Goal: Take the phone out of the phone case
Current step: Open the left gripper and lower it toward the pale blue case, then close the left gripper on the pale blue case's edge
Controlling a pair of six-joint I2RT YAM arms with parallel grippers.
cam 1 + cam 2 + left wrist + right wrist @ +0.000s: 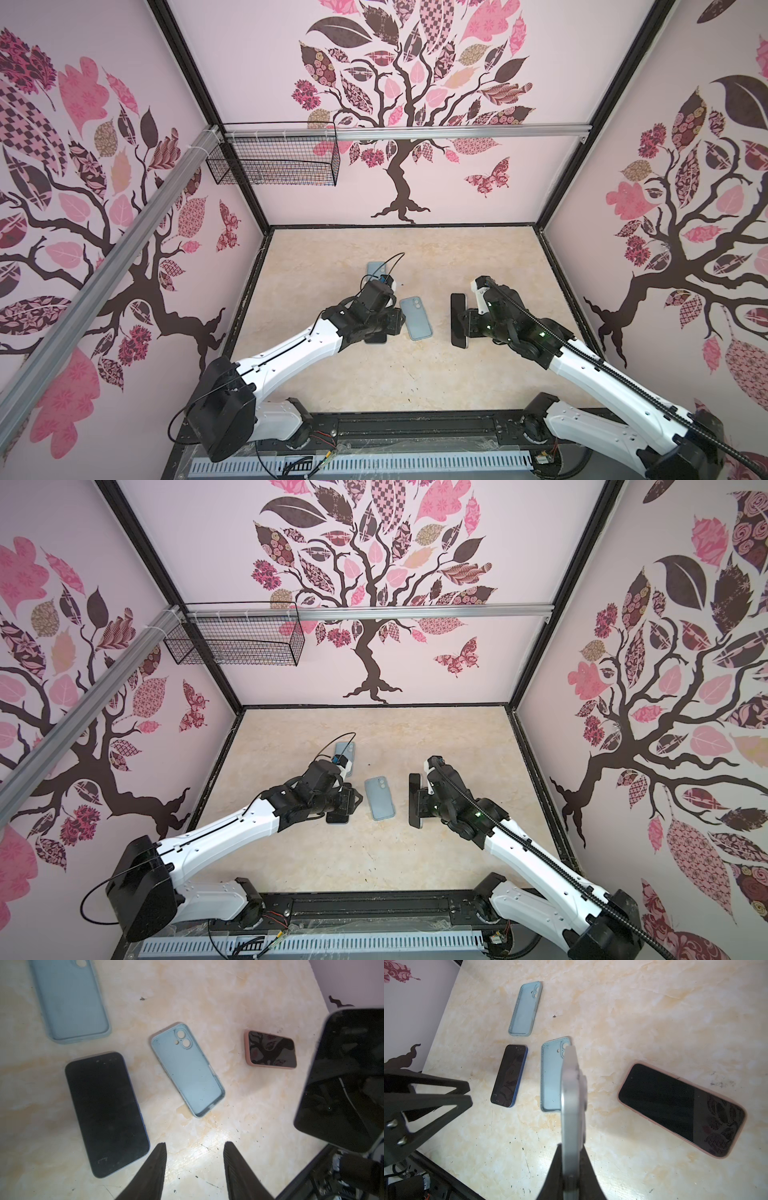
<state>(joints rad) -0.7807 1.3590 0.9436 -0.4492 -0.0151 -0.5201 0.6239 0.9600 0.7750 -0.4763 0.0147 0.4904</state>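
The right pincer [572, 1147] is clamped tight on the long side of a slim silver-edged phone with a black screen [571, 1095], holding it on edge above the marbled beige counter [207, 991], clear of any case. This phone hangs just to the right-arm side of an empty pale blue rubber phone case [551, 1078] that lies open side up. Its long axis runs roughly along that case's, and its screen faces the left arm.

The left pincer [195, 1144] stands about half open with nothing in it, over bare counter at the near end of the pale blue case. A dark phone with a blue edge [106, 1113] lies flat on the left-arm side of that case. A second empty pale blue case [70, 999] lies beyond it, towards the back wall.

A phone in a pink case [681, 1109] lies screen up, farther from the pale blue case than the held phone and roughly crosswise to it. The right arm looks nearer to it, and it hides it in both top views. Laying the held phone down probably comes first, and the pale blue case and the pink-cased phone crowd the spot on either side
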